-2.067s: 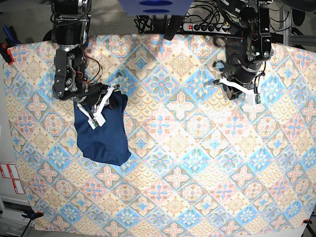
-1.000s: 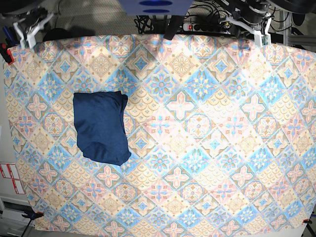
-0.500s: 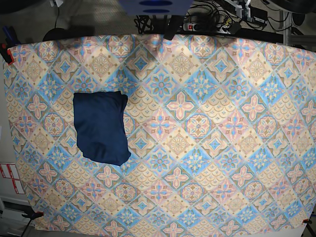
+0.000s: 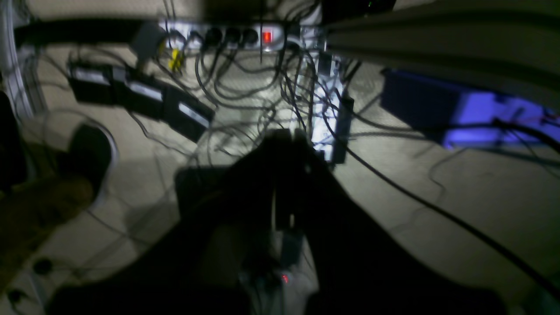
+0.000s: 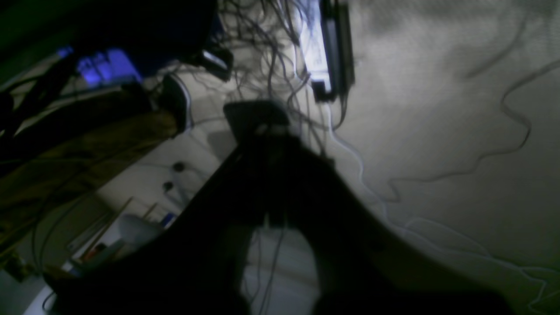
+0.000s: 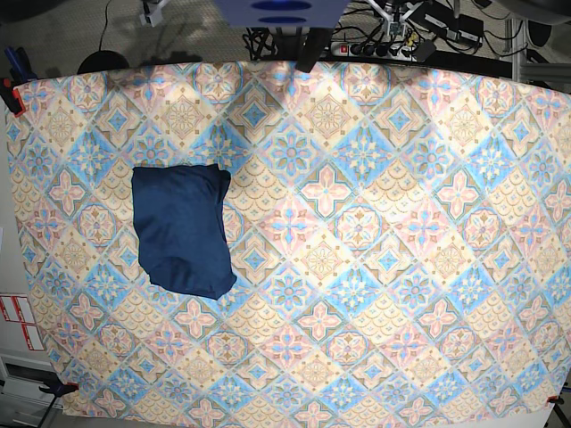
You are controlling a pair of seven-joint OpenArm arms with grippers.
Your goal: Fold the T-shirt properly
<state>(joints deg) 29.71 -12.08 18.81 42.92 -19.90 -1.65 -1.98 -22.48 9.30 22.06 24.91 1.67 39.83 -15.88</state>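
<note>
1. Base view. A patterned cloth [image 6: 375,267] of blue, pink and cream tiles covers the table. The T-shirt [image 6: 181,229] lies on the left part of it, folded into a compact dark navy packet, roughly rectangular, with a rounded fold at its upper right corner and its lower edge slanting down to the right. Nothing touches it. Small pale arm parts show only at the very top edge, beyond the cloth, with a power strip [image 6: 370,47] and cables on the floor there.

2. Left wrist view. Dim and blurred. The left gripper [image 4: 284,183] is a dark silhouette in the lower middle, its jaws clenched together with only a thin seam between them, holding nothing. Beyond it lies pale floor with a tangle of black cables [image 4: 245,87], a power strip with a red switch [image 4: 227,35] and a blue box [image 4: 455,118] at right. The shirt is not in this view.

3. Right wrist view. Also dark and blurred. The right gripper [image 5: 271,175] is a black shape rising from the bottom, jaws pressed shut and empty. Behind it are grey floor, loose cables [image 5: 271,52] and a lit strip [image 5: 323,48] at the top. The shirt is not in this view.
</note>
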